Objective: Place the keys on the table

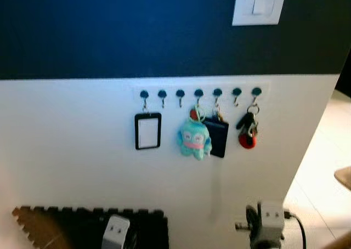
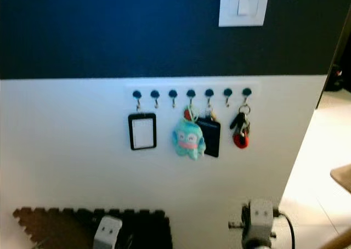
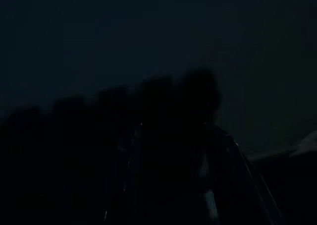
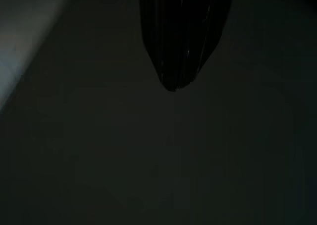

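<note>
A bunch of keys with a red fob (image 1: 248,129) hangs on the rightmost hook of a hook rail (image 1: 198,93) on the white lower wall. Both arms hang low: the left wrist (image 1: 116,232) and the right wrist (image 1: 267,222) show at the bottom edge, well below the keys. In the dark right wrist view my right gripper (image 4: 172,84) is shut with nothing in it, its black fingers pressed into one taper. The left wrist view is nearly black, and my left gripper (image 3: 173,136) is just a vague dark shape.
On the same rail hang a black badge holder (image 1: 148,131), a teal plush toy (image 1: 194,139) and a black wallet (image 1: 218,137). A light switch (image 1: 258,5) sits on the dark upper wall. Dark puzzle floor mats (image 1: 82,221) lie at lower left. A tan corner (image 1: 344,177) juts in at right over pale floor.
</note>
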`<state>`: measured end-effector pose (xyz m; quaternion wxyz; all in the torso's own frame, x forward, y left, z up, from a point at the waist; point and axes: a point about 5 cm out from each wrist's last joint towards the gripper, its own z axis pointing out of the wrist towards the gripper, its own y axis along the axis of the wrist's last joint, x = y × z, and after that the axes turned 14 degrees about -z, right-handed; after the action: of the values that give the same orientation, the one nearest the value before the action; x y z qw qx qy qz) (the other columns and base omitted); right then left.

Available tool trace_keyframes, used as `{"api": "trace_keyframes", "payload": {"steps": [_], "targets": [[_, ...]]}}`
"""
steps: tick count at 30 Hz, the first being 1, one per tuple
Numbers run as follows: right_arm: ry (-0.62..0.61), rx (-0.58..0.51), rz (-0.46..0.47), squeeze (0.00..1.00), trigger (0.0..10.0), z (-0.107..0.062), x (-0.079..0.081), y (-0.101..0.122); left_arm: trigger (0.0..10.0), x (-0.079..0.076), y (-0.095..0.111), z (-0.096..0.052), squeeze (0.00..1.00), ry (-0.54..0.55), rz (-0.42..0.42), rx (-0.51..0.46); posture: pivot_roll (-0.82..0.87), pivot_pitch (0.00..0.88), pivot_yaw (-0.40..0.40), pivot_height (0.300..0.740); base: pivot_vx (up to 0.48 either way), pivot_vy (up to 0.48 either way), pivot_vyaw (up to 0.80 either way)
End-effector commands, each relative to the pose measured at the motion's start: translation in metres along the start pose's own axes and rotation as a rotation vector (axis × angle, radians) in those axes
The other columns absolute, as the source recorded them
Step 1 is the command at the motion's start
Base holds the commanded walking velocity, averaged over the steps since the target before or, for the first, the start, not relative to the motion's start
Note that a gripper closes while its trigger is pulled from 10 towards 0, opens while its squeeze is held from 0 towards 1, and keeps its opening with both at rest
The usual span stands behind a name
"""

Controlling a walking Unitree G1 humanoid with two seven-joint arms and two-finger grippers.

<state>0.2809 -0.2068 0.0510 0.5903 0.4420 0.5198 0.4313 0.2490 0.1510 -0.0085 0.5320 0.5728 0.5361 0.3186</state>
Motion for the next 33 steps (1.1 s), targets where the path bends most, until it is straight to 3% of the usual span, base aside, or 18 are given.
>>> {"api": "trace_keyframes", "payload": {"steps": [1, 4, 8, 11, 13, 18, 19, 20, 26, 27, 28, 29, 33], "targets": [[-0.019, -0.091, -0.004, 0.0, 10.0, 0.006, 0.001, 0.018, 10.0, -0.013, 0.005, 0.002, 0.0, -0.078, -0.009, -0.043, -0.01, 0.048, 0.034, 0.74, 0.0, 0.0, 0.0], [-0.071, -0.186, -0.025, 0.0, 10.0, 0.012, -0.003, 0.036, 10.0, -0.034, 0.014, 0.007, 0.0, -0.21, 0.016, -0.09, -0.01, 0.043, 0.033, 0.74, 0.0, 0.0, 0.0], [-0.078, -0.23, -0.042, 0.0, 10.0, 0.014, -0.005, 0.044, 10.0, -0.038, 0.02, 0.009, 0.0, -0.234, 0.013, -0.12, 0.0, 0.04, 0.032, 0.74, 0.0, 0.0, 0.0], [-0.12, -0.366, -0.056, 0.0, 10.0, 0.021, -0.01, 0.073, 10.0, -0.046, 0.041, 0.016, 0.0, -0.286, -0.006, -0.207, 0.0, 0.036, 0.029, 0.74, 0.0, 0.0, 0.0], [-0.147, -0.401, -0.049, 0.0, 10.0, 0.024, -0.013, 0.083, 10.0, -0.049, 0.046, 0.018, 0.0, -0.302, -0.01, -0.224, 0.0, 0.035, 0.029, 0.74, 0.0, 0.0, 0.0], [-0.076, -0.398, -0.004, 0.0, 10.0, 0.027, -0.005, 0.089, 10.0, -0.054, 0.049, 0.018, 0.0, -0.322, -0.029, -0.233, -0.01, 0.03, 0.03, 0.74, 0.0, 0.0, 0.0], [-0.044, -0.386, 0.007, 0.25, 10.0, 0.026, 0.0, 0.086, 10.0, -0.056, 0.049, 0.018, 0.0, -0.334, -0.022, -0.231, -0.01, 0.028, 0.029, 0.74, 0.0, 0.0, 0.0], [-0.013, -0.362, 0.016, 1.0, 10.0, 0.024, 0.005, 0.081, 10.0, -0.057, 0.049, 0.017, 0.0, -0.339, -0.015, -0.23, -0.01, 0.026, 0.026, 0.74, 0.0, 0.0, 0.0], [-0.012, -0.309, 0.029, 1.0, 10.0, 0.018, 0.009, 0.069, 10.0, -0.057, 0.05, 0.015, 0.0, -0.34, 0.003, -0.235, -0.01, 0.033, 0.018, 0.74, 0.0, 0.0, 0.0], [-0.023, -0.293, 0.041, 0.73, 10.0, 0.017, 0.007, 0.067, 10.0, -0.056, 0.051, 0.015, 0.0, -0.334, 0.002, -0.238, -0.01, 0.033, 0.013, 0.74, 0.0, 0.0, 0.0], [-0.023, -0.293, 0.041, 0.73, 10.0, 0.017, 0.007, 0.067, 10.0, -0.056, 0.051, 0.015, 0.0, -0.334, 0.002, -0.238, -0.01, 0.033, 0.013, 0.74, 0.0, 0.0, 0.0], [-0.031, -0.28, 0.049, 0.0, 10.0, 0.014, 0.005, 0.065, 10.0, -0.055, 0.051, 0.015, 0.0, -0.326, -0.003, -0.241, -0.01, 0.034, 0.004, 0.74, 0.0, 0.0, 0.0], [-0.011, -0.279, 0.052, 0.0, 10.0, 0.01, 0.004, 0.065, 10.0, -0.057, 0.051, 0.014, 0.0, -0.316, -0.009, -0.248, 0.0, 0.037, -0.001, 0.74, 0.0, 0.0, 0.0]]}}
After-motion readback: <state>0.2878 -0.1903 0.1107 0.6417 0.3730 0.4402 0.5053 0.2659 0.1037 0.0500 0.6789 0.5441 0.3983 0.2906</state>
